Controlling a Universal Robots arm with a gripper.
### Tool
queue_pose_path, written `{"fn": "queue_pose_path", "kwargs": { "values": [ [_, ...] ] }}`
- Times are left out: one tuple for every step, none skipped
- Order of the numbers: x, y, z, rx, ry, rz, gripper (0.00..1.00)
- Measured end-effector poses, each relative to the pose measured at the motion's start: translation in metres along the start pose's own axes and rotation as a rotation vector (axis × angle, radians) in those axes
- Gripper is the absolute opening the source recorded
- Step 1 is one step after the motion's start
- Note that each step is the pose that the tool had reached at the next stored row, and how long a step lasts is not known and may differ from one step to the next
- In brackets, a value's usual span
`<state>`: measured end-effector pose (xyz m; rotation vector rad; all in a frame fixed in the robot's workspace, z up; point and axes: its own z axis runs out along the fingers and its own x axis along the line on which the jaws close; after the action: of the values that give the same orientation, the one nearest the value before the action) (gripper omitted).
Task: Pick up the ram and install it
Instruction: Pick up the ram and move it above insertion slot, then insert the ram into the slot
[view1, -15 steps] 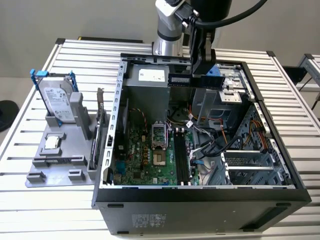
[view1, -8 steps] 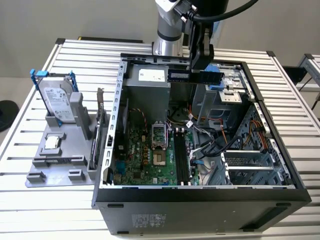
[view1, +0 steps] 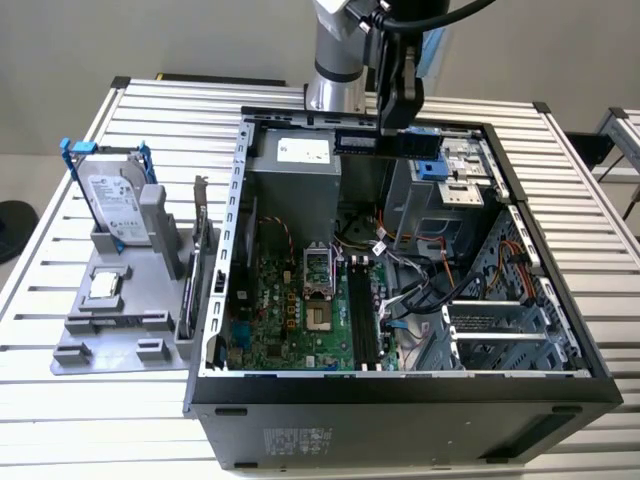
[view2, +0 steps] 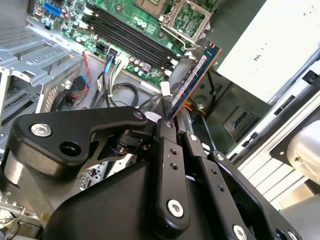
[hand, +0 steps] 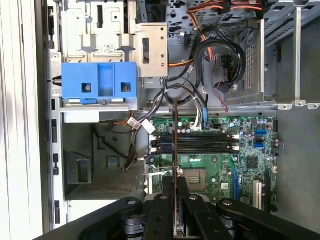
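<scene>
My gripper (view1: 398, 122) hangs over the back part of the open computer case (view1: 215, 300) and is shut on the ram (view1: 360, 141), a slim dark-green stick held level above the case. In the second wrist view the ram (view2: 196, 77) sticks out from between the black fingers (view2: 165, 145), blue-green with an orange edge. In the first wrist view the ram (hand: 175, 145) shows edge-on as a thin strip crossing the black memory slots (hand: 192, 142) on the green motherboard (hand: 220, 175). These slots (view1: 362, 320) lie well below the gripper, and the ram hangs apart from them.
A grey holder (view1: 120, 320) at the exterior view's left carries a silver hard drive in a blue frame (view1: 110, 195) and an expansion card with a metal bracket (view1: 200, 260). Inside the case are a power supply (view1: 295, 175), a blue drive caddy (hand: 97, 85), loose cables (hand: 210, 50) and the processor socket (view1: 318, 290).
</scene>
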<state>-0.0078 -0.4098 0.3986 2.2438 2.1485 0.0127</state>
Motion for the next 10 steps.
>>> {"fn": "queue_pose_path", "kwargs": {
  "values": [
    [0.0018,-0.0001,-0.0001,0.0000,-0.0001,0.000,0.00],
    [0.0037,-0.0002,-0.0001,-0.0001,0.0000,0.000,0.00],
    [0.0055,-0.0002,-0.0001,-0.0001,0.0000,0.000,0.00],
    [0.0074,-0.0003,-0.0001,-0.0001,0.0000,0.000,0.00],
    [0.0094,-0.0004,-0.0001,-0.0002,0.0001,0.000,0.00],
    [0.0114,-0.0005,-0.0002,-0.0002,0.0001,0.000,0.00],
    [0.0135,-0.0006,-0.0002,-0.0002,0.0001,0.000,0.00],
    [0.0153,-0.0007,-0.0002,-0.0003,0.0001,0.000,0.00],
    [0.0175,-0.0007,-0.0003,-0.0004,0.0001,0.000,0.00],
    [0.0194,-0.0008,-0.0004,-0.0004,0.0000,0.000,0.00]
  ]
}}
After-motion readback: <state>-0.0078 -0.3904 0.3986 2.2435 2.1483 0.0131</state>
